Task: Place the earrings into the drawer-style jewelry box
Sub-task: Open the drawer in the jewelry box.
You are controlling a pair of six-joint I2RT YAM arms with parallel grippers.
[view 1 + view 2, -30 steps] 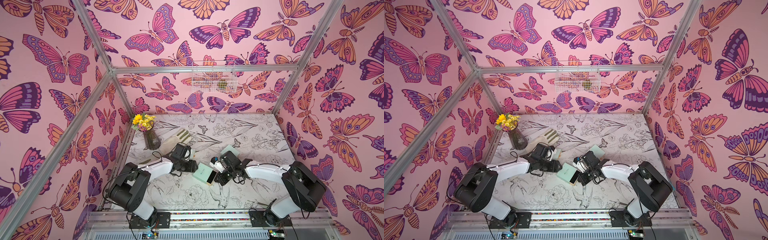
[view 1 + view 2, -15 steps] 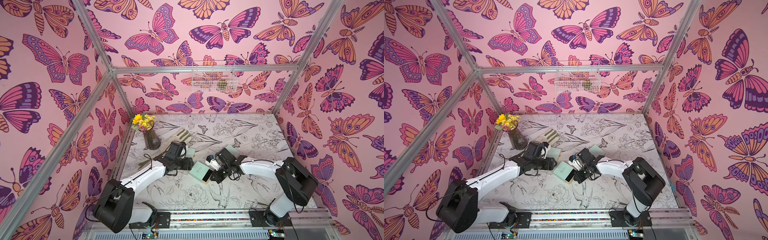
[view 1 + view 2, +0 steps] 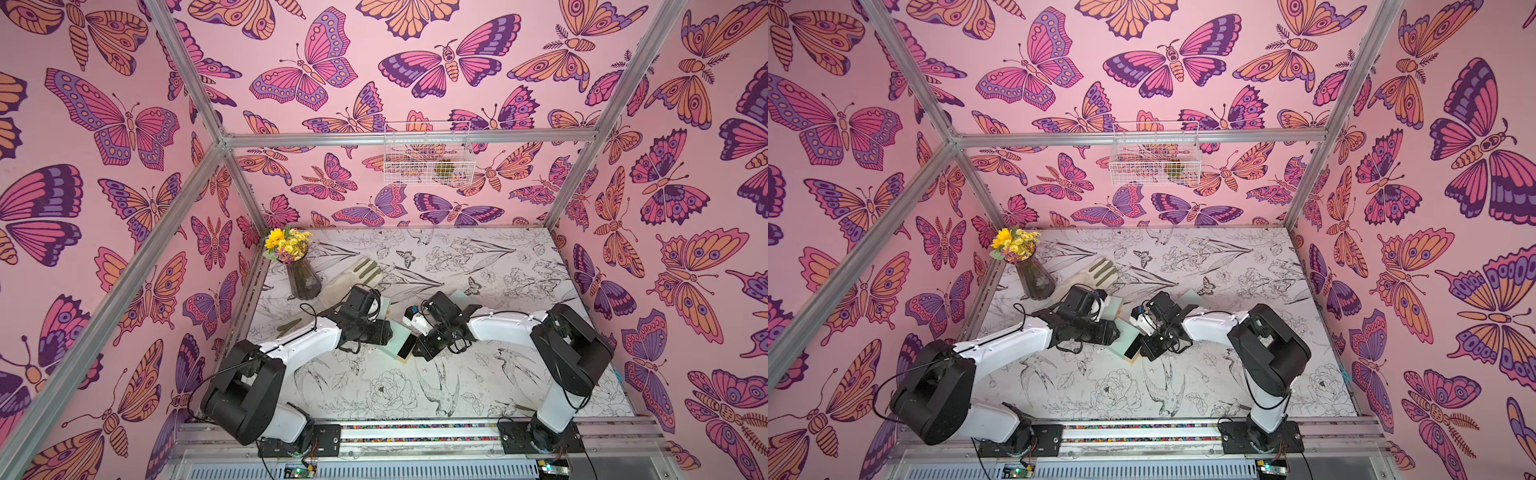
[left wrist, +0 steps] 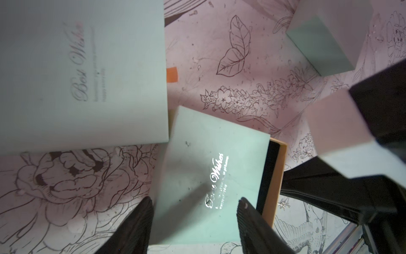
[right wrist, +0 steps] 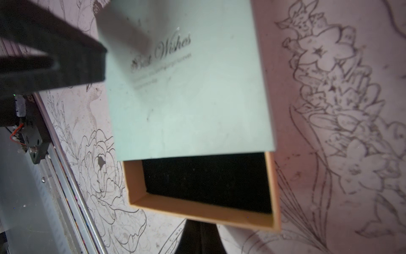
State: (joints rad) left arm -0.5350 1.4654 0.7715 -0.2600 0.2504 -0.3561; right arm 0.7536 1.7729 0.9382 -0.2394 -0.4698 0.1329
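Mint-green jewelry box: my left gripper stands astride its sleeve, jaws spread; pinching or not, I cannot tell. Tan drawer slid out toward right gripper, jaws pressed together. Earring on table, just beside the drawer's open end, nearer my right arm.

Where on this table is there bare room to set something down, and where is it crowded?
Free: the table's far right, between back wall and right arm; the near strip between the arm bases. Crowded: the middle, where left gripper and right gripper meet at the jewelry boxes; the far-left corner, with flower vase and glove.
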